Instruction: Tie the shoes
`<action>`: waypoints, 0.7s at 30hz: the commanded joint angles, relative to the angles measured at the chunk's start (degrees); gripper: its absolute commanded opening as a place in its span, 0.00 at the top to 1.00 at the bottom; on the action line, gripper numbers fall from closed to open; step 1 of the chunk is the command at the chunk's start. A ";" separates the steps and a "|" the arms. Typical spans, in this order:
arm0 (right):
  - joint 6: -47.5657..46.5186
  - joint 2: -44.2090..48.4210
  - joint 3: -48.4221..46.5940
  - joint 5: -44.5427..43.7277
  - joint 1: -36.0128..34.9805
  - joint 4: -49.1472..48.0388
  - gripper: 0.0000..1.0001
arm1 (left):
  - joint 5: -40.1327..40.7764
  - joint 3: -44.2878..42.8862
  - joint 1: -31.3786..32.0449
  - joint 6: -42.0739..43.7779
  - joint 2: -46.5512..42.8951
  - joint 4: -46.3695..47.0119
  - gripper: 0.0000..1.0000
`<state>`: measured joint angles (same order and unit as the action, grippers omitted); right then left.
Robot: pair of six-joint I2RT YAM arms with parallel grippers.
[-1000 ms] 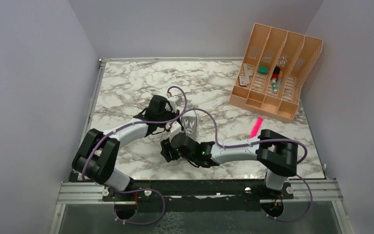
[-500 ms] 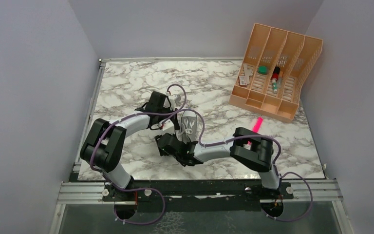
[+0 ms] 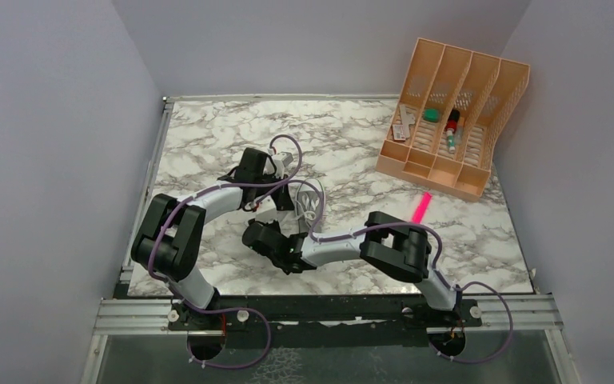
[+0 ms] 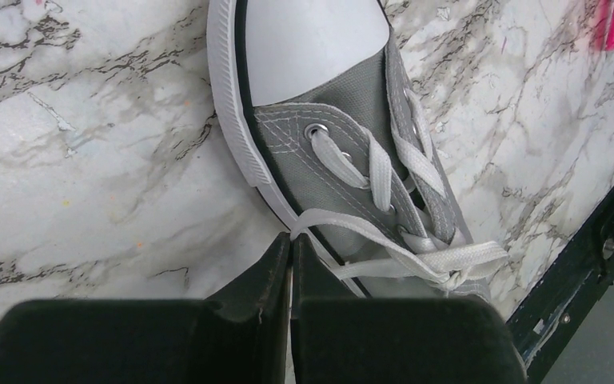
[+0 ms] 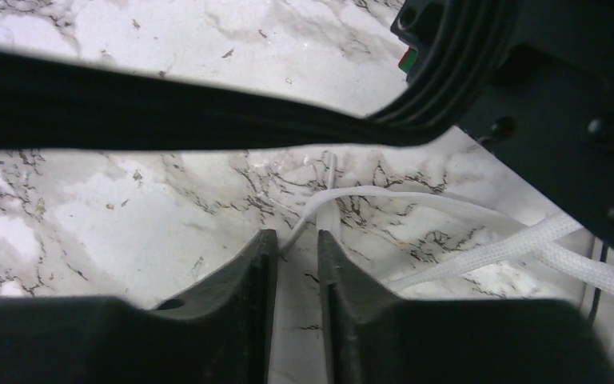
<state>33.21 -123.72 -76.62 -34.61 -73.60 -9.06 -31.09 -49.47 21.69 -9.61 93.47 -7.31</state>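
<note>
Laces, white and criss-crossed, run up the front of the small grey low-top sneaker. The sneaker sits on the marble table, close to the table's middle in the top view. In the left wrist view its white toe cap points to 12 o'clock and its white sole rim faces 9 o'clock.

The left gripper is at the sneaker's 9 o'clock side in the top view, just beside the sole rim. Its fingers are pressed together on a single lace strand. From the fingertips that strand runs toward 3 o'clock across the grey canvas, into a bunch of lace near the shoe's opening.

The right gripper lies low at about 7 o'clock of the sneaker in the top view, with its arm stretched across from the 5 o'clock side of the table. In its own wrist view the two fingers stand a narrow gap apart. A white lace curves in from 3 o'clock and ends between their tips. Whether they actually pinch it cannot be told. Black parts of the other arm cross the upper half of that view.

A pink stick-shaped object lies at 3 o'clock of the sneaker, well apart from it. A peach slotted desk organiser stands in the table's 1 o'clock corner, with a few small items in its slots.
</note>
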 commanded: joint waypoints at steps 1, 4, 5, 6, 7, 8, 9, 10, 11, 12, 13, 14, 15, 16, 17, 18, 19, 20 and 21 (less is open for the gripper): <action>-3.57 -3.68 -1.34 1.49 -0.36 11.73 0.76 | -3.53 0.42 1.91 -0.82 0.12 0.37 0.96; -4.21 -2.68 -1.30 2.62 -0.31 12.45 0.98 | -3.49 0.34 1.86 -1.03 -0.20 0.25 0.96; -5.42 -1.40 -0.19 3.90 -0.31 10.91 0.99 | -3.35 0.34 1.81 -1.03 -0.26 0.07 0.96; -6.22 0.34 1.20 5.77 -0.31 9.79 0.99 | -3.13 0.34 1.73 -1.07 -0.25 -0.24 0.95; -6.69 2.49 3.14 8.03 -0.31 7.11 0.99 | -2.94 0.34 1.63 -1.22 -0.41 -0.59 0.96; -7.31 4.44 4.82 10.95 -0.25 5.79 0.99 | -2.92 0.41 1.57 -1.48 -0.63 -0.86 0.96; -7.81 6.77 6.45 13.75 -0.24 4.93 0.99 | -2.83 0.61 1.46 -1.84 -1.11 -0.92 0.95; -8.11 9.19 8.74 17.73 -0.27 3.19 0.99 | -2.76 0.95 1.35 -2.30 -1.79 -0.95 0.96; -7.77 11.47 10.81 21.16 -0.23 2.10 0.99 | -2.67 1.32 1.34 -2.73 -2.45 -0.91 0.95; -6.91 13.86 13.02 24.18 -0.29 1.09 0.99 | -2.68 1.65 1.33 -3.32 -3.09 -0.95 0.96; -6.42 15.49 15.07 28.25 -0.16 -0.13 1.00 | -2.77 2.02 1.33 -4.04 -3.60 -0.95 0.95; -6.11 16.73 15.93 30.77 -0.14 0.86 0.99 | -3.13 2.37 1.33 -4.98 -4.28 -0.88 0.95; -5.20 17.59 16.18 33.12 -0.14 2.97 0.99 | -3.72 2.91 1.39 -5.91 -4.75 -0.57 0.96; -4.75 18.46 17.11 35.95 -0.15 3.51 0.99 | -4.13 3.59 1.34 -6.89 -5.30 0.16 0.95; -4.18 19.84 18.30 36.69 -0.23 4.08 0.99 | -4.48 4.29 1.41 -7.70 -5.83 0.78 0.95; -3.14 21.47 20.91 37.40 -0.24 3.60 0.99 | -4.51 5.04 1.40 -8.49 -6.23 1.28 0.96; -2.51 23.31 22.71 37.40 -0.25 3.05 0.99 | -4.31 5.49 1.35 -8.96 -6.35 1.53 0.96; -1.94 25.08 24.08 37.06 -0.23 3.22 0.99 | -4.25 5.69 1.36 -9.29 -6.39 1.51 0.96; -1.55 26.53 25.05 36.94 -0.19 3.57 0.99 | -4.22 5.70 1.34 -9.44 -6.33 1.46 0.96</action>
<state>29.08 -102.85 -55.94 -3.95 -73.45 -6.33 -33.26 -45.12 23.00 -15.97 88.90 -7.44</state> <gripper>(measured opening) 0.014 0.046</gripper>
